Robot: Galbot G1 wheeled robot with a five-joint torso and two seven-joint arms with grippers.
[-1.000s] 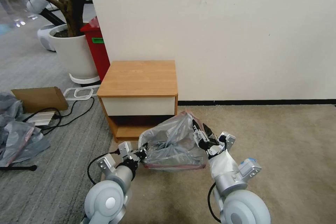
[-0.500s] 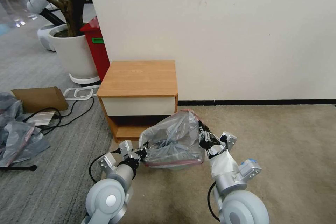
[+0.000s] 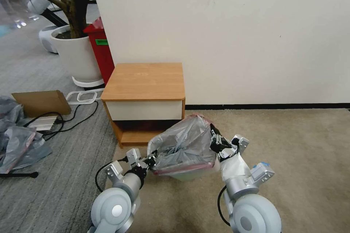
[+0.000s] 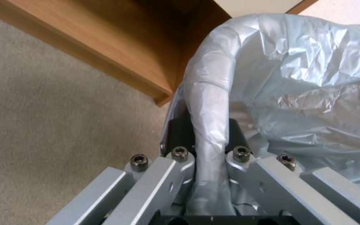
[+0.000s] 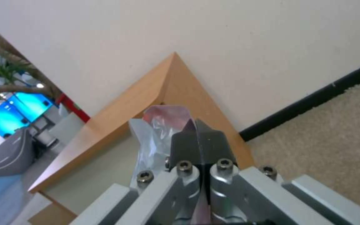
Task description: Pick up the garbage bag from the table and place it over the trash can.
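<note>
Beige carpet (image 3: 299,153) runs up to a cream wall, with the table (image 3: 146,82) standing against it, its top bare. Just in front of the table's open lower shelf, the bag (image 3: 186,145) is stretched between the two grippers, draped over the can (image 3: 189,174), of which a pale strip shows below the bag's pinkish-red band on the near side.

At the bag's left end, the left gripper (image 3: 152,160) has its black fingers (image 4: 180,131) set on either side of a rolled edge covered in grey plastic, clamped on it; in its wrist view the crumpled bag (image 4: 305,84) spreads away to the right, with the table's lower edge (image 4: 117,59) at the upper left.

The right gripper (image 3: 215,139) is at the bag's far right corner, higher than the left one. In the right wrist view its dark fingers (image 5: 201,140) are pressed together with a pinch of pinkish bag (image 5: 157,125) caught between them, the table's corner (image 5: 176,78) beyond.
</note>
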